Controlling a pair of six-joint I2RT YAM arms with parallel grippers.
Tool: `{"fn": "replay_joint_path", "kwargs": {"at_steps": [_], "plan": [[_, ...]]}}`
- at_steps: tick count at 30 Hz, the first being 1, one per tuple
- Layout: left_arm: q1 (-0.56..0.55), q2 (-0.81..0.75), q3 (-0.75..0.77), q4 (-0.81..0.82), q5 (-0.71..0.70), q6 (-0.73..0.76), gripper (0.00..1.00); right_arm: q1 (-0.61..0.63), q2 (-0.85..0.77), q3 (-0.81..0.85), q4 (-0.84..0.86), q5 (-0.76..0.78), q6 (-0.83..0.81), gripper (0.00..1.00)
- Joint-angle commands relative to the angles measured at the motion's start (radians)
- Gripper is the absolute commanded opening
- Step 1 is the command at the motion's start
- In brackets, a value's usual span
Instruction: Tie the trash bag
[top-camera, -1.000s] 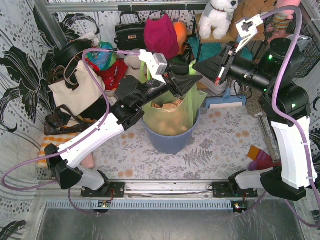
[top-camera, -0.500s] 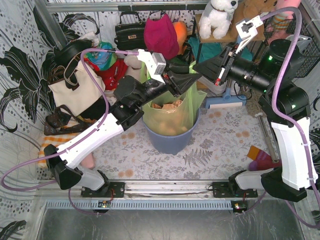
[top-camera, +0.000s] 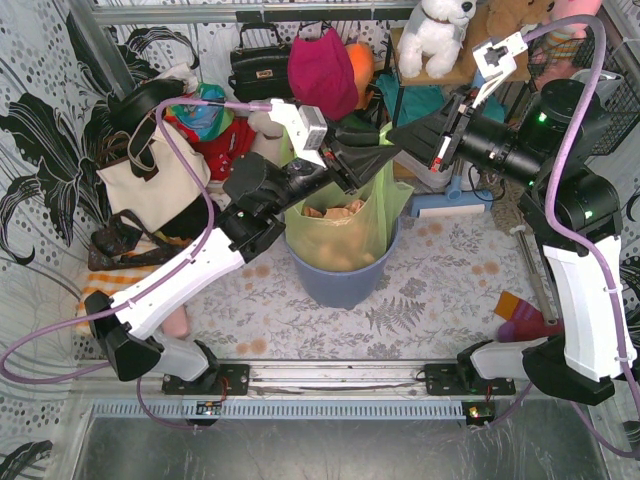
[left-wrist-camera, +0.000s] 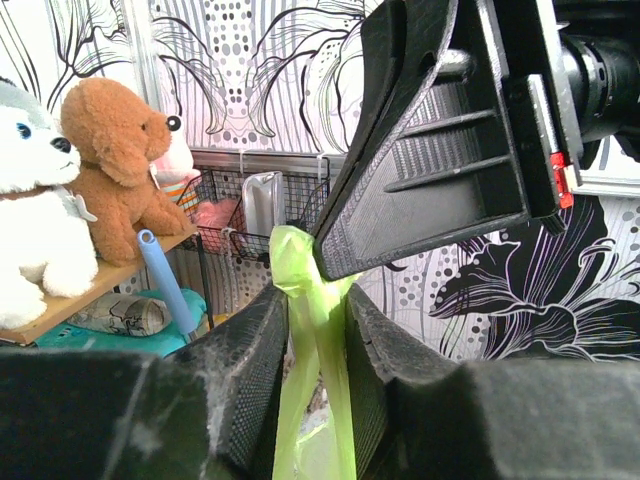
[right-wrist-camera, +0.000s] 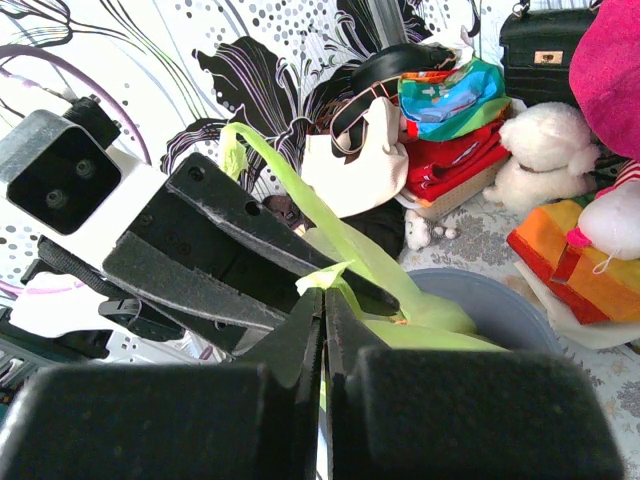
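The lime-green trash bag (top-camera: 345, 230) stands in a blue-grey bin (top-camera: 340, 282), with tan paper showing through it. Its top is pulled up into thin strands (left-wrist-camera: 310, 330). My right gripper (right-wrist-camera: 323, 300) is shut on the tip of one strand (right-wrist-camera: 335, 278), above the bin's far right rim. My left gripper (left-wrist-camera: 315, 300) is just below it, its jaws part open, and the green strands hang loosely between its pads. In the top view the left gripper (top-camera: 385, 157) and right gripper (top-camera: 395, 132) meet tip to tip over the bag.
Behind the bin there is clutter: a cream tote (top-camera: 150, 180), a black handbag (top-camera: 260, 65), a magenta bag (top-camera: 322, 70), plush toys (top-camera: 437, 30) on a shelf and a white-blue brush (top-camera: 450, 205). A colourful cloth (top-camera: 520, 315) lies at the right.
The left gripper's jaws have narrowed around the green strands and its wrist has shifted slightly left. The right gripper has stayed shut on the strand.
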Motion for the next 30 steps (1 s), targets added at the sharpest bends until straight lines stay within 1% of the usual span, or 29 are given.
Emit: {"fn": "replay_joint_path", "kwargs": {"at_steps": [1, 2, 4, 5, 6, 12, 15, 18, 20, 23, 25, 28, 30], "plan": [[0.005, -0.035, -0.007, 0.058, 0.010, -0.010, 0.33, 0.005, -0.019, -0.004, 0.040, -0.006, 0.019, 0.00], [0.005, -0.035, -0.005, 0.056, 0.013, -0.011, 0.25, 0.005, -0.017, -0.003, 0.041, -0.008, 0.020, 0.00], [0.005, -0.034, -0.003, 0.051, 0.016, -0.012, 0.06, 0.005, -0.016, -0.002, 0.043, -0.009, 0.023, 0.00], [0.005, -0.034, -0.004, 0.049, 0.021, -0.013, 0.01, 0.005, -0.015, -0.002, 0.045, -0.010, 0.022, 0.00], [0.005, -0.035, -0.006, 0.048, 0.027, -0.013, 0.00, 0.005, -0.015, -0.001, 0.046, -0.010, 0.023, 0.00], [0.005, -0.051, -0.052, 0.072, 0.063, -0.021, 0.00, 0.005, 0.002, 0.019, 0.056, -0.031, 0.029, 0.01], [0.005, -0.069, -0.086, 0.091, 0.086, -0.024, 0.00, 0.005, 0.031, 0.051, 0.064, -0.070, 0.040, 0.14], [0.005, -0.087, -0.116, 0.102, 0.122, -0.028, 0.00, 0.005, 0.079, 0.106, 0.056, -0.121, 0.043, 0.23], [0.005, -0.102, -0.144, 0.112, 0.171, -0.029, 0.00, 0.005, 0.112, 0.143, 0.051, -0.150, 0.042, 0.28], [0.005, -0.128, -0.186, 0.159, 0.223, -0.048, 0.00, 0.010, 0.153, 0.184, 0.049, -0.173, 0.044, 0.34], [0.005, -0.137, -0.196, 0.159, 0.248, -0.053, 0.00, 0.016, 0.178, 0.206, 0.051, -0.178, 0.050, 0.40], [0.004, -0.155, -0.208, 0.150, 0.255, -0.058, 0.00, 0.040, 0.217, 0.245, 0.052, -0.180, 0.056, 0.44], [0.004, -0.167, -0.222, 0.151, 0.246, -0.058, 0.00, 0.060, 0.242, 0.271, 0.054, -0.178, 0.060, 0.45]]}}
